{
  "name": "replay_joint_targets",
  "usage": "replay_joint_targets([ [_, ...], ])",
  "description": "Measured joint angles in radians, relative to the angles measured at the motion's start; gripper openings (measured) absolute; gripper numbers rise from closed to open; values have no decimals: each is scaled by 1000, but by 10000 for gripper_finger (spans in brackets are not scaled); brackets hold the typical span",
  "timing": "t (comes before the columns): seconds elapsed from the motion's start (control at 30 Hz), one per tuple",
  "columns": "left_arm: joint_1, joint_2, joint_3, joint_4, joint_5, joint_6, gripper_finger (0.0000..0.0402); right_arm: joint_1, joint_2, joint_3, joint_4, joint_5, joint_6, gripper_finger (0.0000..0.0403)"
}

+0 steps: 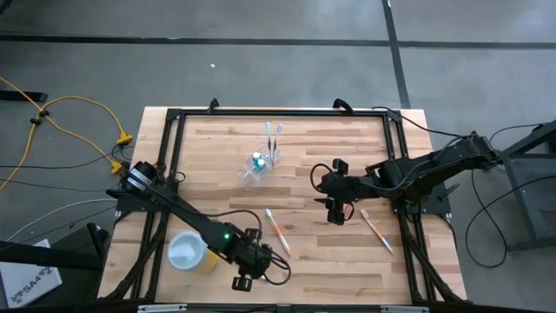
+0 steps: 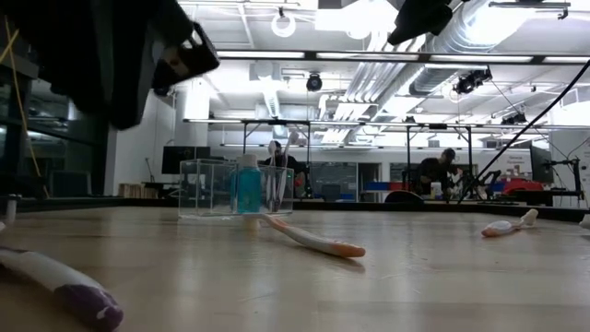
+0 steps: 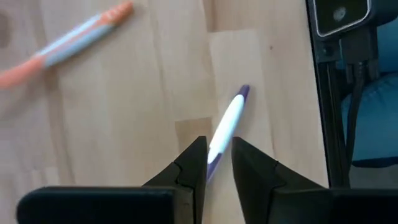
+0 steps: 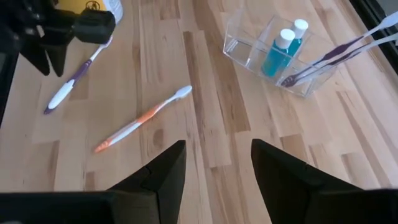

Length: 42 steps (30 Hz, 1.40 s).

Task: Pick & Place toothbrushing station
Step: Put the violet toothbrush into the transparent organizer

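**A:** Nearest you, the left pincer (image 3: 218, 163) hangs low over the purple-and-white toothbrush (image 3: 227, 124) at the front of the counter (image 1: 347, 269), its jaws parted narrowly, one on each side of the handle. I judge it has not yet pinched. Your risk is that the brush lies flat and slim: if you close off-centre, one finger may push it and it will spin or skid away toward the counter's edge.

**B:** And the yellow cup (image 1: 188, 253)?

**A:** It stands just beside the left arm's forearm. Swing wide when you lift, or you may knock it over.

**B:** What about the right side?

**A:** The right pincer (image 4: 211, 168) hovers partly open and empty above mid-counter, between the orange-and-white toothbrush (image 4: 143, 119) and the clear organiser (image 4: 249, 43). If both arms head for the organiser together, they could collide there.

**B:** Counts?

**A:** Near to far: one purple brush under the left pincer, one orange brush (image 1: 277, 231) mid-counter, one more orange brush (image 1: 376, 229) near the right arm's base. Then one clear organiser farther back, holding two blue bottles (image 4: 278, 51) and two toothbrushes (image 4: 339, 55) leaning out. Dropping a brush in carelessly may tip those two out.
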Motion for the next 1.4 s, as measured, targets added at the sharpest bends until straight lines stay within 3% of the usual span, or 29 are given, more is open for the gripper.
replay_joint_targets([
  [0.7, -44, 18, 0, 29, 6, 45, 68, 0, 0, 0, 22, 0, 3, 174],
  [0.87, -50, 18, 0, 73, 61, 61, 68, 0, 0, 0, 22, 0, 5, 174],
  [1.1, -55, 18, 0, 78, 60, 83, 70, 0, 0, 0, 21, -29, 23, 174],
  [1.4, -77, 25, 0, 4, -3, 85, 116, 0, 1, 0, 22, -33, 30, 174],
])
